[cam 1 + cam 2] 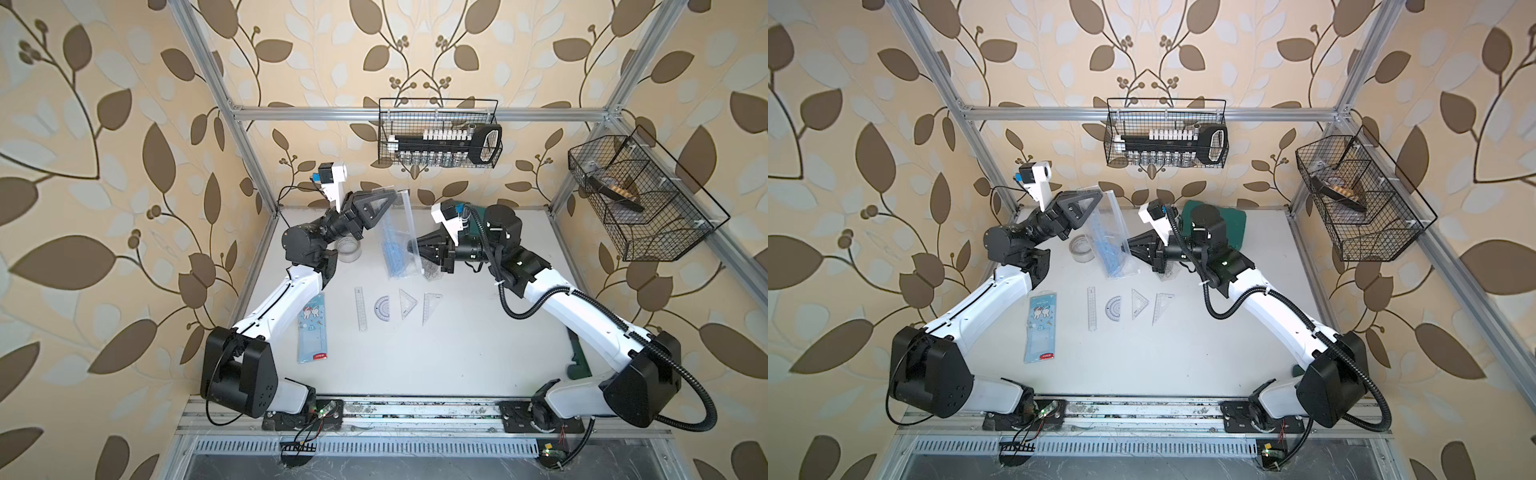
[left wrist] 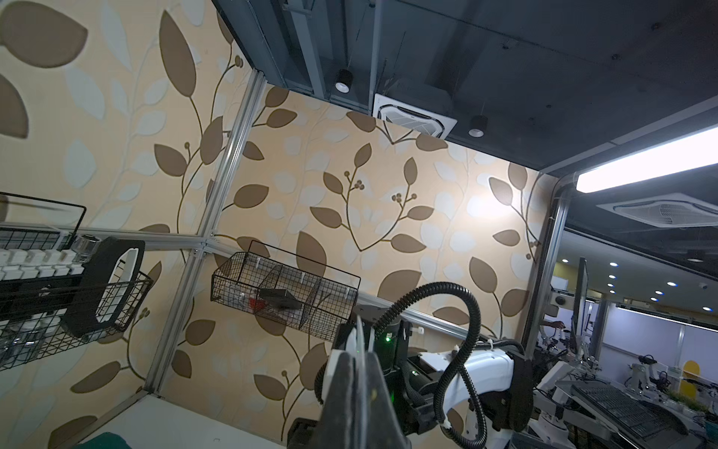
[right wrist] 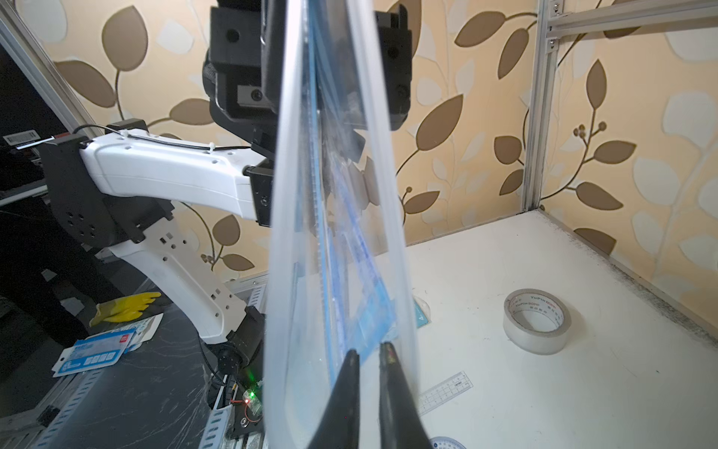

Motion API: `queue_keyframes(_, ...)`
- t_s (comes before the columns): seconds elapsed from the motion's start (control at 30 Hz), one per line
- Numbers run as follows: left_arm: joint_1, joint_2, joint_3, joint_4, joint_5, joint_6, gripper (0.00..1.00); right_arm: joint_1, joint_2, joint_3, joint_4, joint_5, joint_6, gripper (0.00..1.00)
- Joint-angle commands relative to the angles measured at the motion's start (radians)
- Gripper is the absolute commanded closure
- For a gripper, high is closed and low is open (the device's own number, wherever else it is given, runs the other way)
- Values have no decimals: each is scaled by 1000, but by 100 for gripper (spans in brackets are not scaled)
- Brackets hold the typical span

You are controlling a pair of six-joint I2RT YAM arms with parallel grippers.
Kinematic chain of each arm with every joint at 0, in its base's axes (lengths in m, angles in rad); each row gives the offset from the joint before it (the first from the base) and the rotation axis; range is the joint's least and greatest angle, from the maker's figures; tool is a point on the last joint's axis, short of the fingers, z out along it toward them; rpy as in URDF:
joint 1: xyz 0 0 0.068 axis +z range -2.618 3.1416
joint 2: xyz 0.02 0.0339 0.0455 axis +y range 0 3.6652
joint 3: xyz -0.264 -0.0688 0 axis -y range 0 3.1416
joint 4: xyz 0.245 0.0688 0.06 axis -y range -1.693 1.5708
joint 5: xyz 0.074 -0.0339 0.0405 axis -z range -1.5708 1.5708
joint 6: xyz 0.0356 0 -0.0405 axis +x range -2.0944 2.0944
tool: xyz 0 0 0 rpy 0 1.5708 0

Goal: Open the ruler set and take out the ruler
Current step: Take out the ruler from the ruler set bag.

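Ruler set (image 1: 401, 237) (image 1: 1113, 235): clear pouch, lifted at mid-table toward the far side. It hangs close to upright, long axis top to bottom. The top edge is up at the left gripper (image 1: 392, 197) (image 1: 1099, 196) and the lower end leans slightly toward the near side.

Blue ruler (image 1: 390, 251) (image 3: 363, 295) is inside the pouch and runs along the same long axis. Its lower corner sits low in the pouch.

Left gripper: fingers clamped flat on the pouch's top edge. In the left wrist view a thin clear sheet stands pinched between them.

Right gripper (image 1: 409, 246) (image 3: 368, 352): comes in from the right at the pouch's lower part. The tips stand a narrow gap apart just below the blue corner. The film blurs the contact, so I cannot tell whether they touch it.

On the table:
- A tape roll (image 1: 348, 249) lies left of the pouch.
- A loose clear ruler (image 1: 361, 308), protractor (image 1: 381, 308) and two set squares (image 1: 408, 303) lie in a row nearer.
- A printed pouch (image 1: 313, 328) lies flat at the near left.
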Motion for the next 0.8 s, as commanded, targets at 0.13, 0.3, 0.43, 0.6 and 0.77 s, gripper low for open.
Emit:
queue_keyframes(0.13, -11, 7, 43, 87, -12, -34, 100, 7, 11, 37, 91, -33, 35, 87)
queue_keyframes(0.3, -11, 16, 45, 90, -18, -37, 100, 6, 15, 47, 97, -39, 37, 88)
queue_keyframes(0.43, -11, 20, 46, 89, -18, -37, 100, 6, 20, 52, 103, -44, 40, 89)
queue_keyframes(0.6, -12, 22, 48, 89, -18, -37, 100, 6, 32, 63, 114, -54, 50, 89)
queue_keyframes(0.77, -13, 22, 51, 90, -18, -37, 100, 6, 44, 75, 119, -65, 56, 88)
